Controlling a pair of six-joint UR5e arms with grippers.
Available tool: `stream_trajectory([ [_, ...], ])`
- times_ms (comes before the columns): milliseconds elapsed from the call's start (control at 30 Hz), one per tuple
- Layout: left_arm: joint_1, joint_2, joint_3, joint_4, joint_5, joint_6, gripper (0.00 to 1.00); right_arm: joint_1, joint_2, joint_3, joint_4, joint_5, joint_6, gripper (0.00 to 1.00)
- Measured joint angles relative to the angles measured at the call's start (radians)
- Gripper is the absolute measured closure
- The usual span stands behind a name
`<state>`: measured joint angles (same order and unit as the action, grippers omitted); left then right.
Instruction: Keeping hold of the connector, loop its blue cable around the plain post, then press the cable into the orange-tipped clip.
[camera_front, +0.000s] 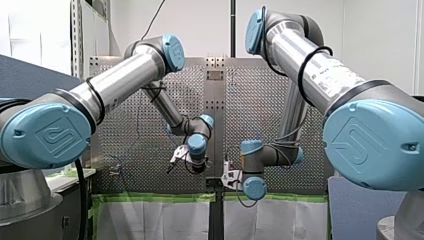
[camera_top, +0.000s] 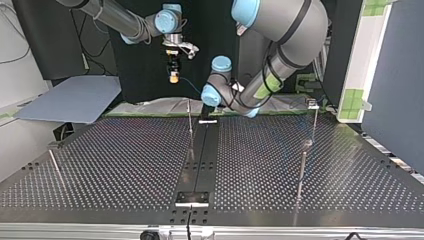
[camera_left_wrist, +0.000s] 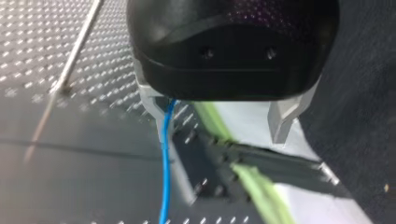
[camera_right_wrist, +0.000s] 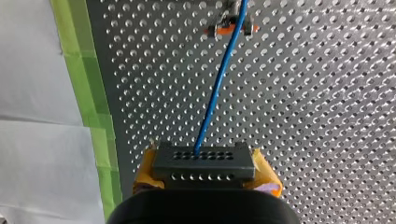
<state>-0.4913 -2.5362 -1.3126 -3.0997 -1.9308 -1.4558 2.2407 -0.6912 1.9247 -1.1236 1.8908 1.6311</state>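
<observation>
My right tool (camera_right_wrist: 205, 173) is clenched on the connector (camera_right_wrist: 204, 161). Its blue cable (camera_right_wrist: 219, 84) runs straight ahead to the orange-tipped clip (camera_right_wrist: 232, 29), perhaps lying across it. My left tool (camera_left_wrist: 219, 112), released, hangs with that cable beside one finger.

Bright, even room lighting is noted in the front view, with glare along the metal tube of my right arm (camera_front: 290, 50). The top view's backdrop (camera_top: 137, 70) is left dark. The perforated table (camera_left_wrist: 42, 51) and blue cable (camera_left_wrist: 164, 177) are blurred in the left wrist view.

connector (camera_right_wrist: 204, 161) in right gripper (camera_right_wrist: 205, 176), cable (camera_right_wrist: 219, 84) ahead reaching clip (camera_right_wrist: 231, 29)
</observation>
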Motion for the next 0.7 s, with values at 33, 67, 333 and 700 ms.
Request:
stream_trajectory([
  [33, -0.002, -0.004, 0.000, -0.006, 0.007, -0.001, 0.00, -0.001, 0.000, 0.000, 0.001, 0.000, -0.002, 1.00],
  [67, -0.004, -0.009, 0.000, -0.012, 0.014, -0.002, 0.00, -0.003, 0.000, 0.000, 0.001, 0.000, -0.005, 1.00],
  [333, -0.019, -0.041, -0.001, 0.016, 0.084, -0.046, 0.00, -0.007, 0.000, 0.000, 0.005, 0.001, -0.021, 1.00],
  [700, -0.025, -0.042, -0.002, 0.095, 0.189, -0.150, 0.00, -0.009, 0.000, 0.000, 0.005, 0.000, -0.027, 1.00],
])
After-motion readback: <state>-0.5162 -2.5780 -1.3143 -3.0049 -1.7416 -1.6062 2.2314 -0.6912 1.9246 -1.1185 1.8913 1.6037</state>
